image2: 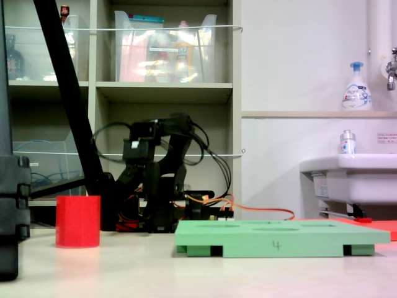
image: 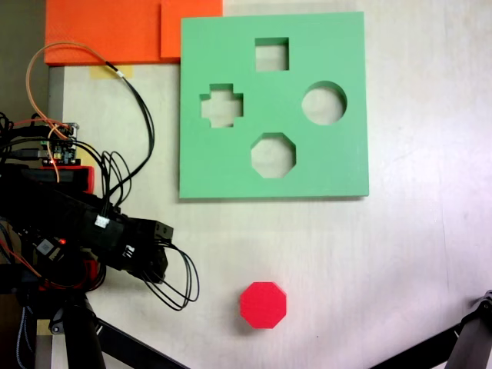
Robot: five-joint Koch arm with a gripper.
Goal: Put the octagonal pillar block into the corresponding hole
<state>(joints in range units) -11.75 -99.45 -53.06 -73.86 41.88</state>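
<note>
The octagonal pillar block (image: 263, 304) stands free near the table's bottom edge, well apart from the green foam board (image: 207, 169) — its octagonal hole (image: 273, 155) empty. The gripper (image: 157, 257) is folded; whether open, I cannot tell. Risk — misaligned facets could jam insertion.

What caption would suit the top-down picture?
Red eight-sided block waits on the table below a green board with four shaped holes.

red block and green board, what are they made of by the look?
Octagonal pillar block: likely foam, matte bright red, no glare, slightly soft edges. Green board: likely the same sort of foam sheet, matte, thick slab with clean cutouts; its side has a written 4 and notches along the bottom. Dense plastic cannot be ruled out.
</note>
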